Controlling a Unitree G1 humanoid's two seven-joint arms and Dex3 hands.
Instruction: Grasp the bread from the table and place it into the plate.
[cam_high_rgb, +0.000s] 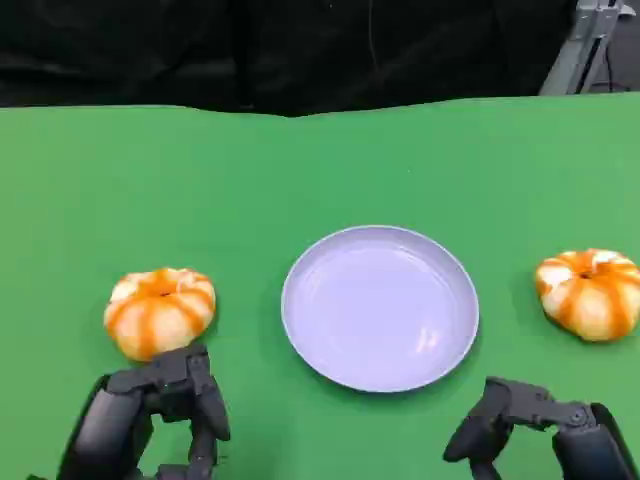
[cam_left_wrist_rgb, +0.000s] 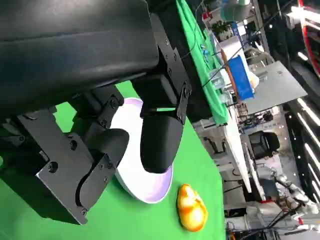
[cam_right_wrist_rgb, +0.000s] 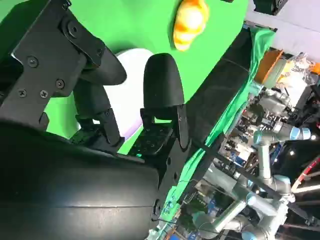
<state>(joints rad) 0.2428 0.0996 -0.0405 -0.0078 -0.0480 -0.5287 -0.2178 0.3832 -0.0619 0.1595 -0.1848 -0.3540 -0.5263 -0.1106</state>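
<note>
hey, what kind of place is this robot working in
Probably a robotics lab or data-collection room: a green-covered table with black backdrop, another robot arm nearby, and cluttered workbenches. The plate and bread look like test props.

The table (cam_high_rgb: 300, 170) is covered in a matt green cloth, smooth and flat up to its far edge, with a dull black fabric backdrop (cam_high_rgb: 200, 50) behind it. The plate (cam_high_rgb: 380, 306) at the middle looks like smooth, pale lilac plastic with a soft sheen, while the two breads, one (cam_high_rgb: 159, 310) toward the left edge and the other (cam_high_rgb: 591, 293) at the right edge, have a glossy orange-striped glaze. Both the left hand (cam_high_rgb: 165, 400) and the right hand (cam_high_rgb: 525, 415) look like matt black plastic, with bolted plates showing in the wrist views.
</note>
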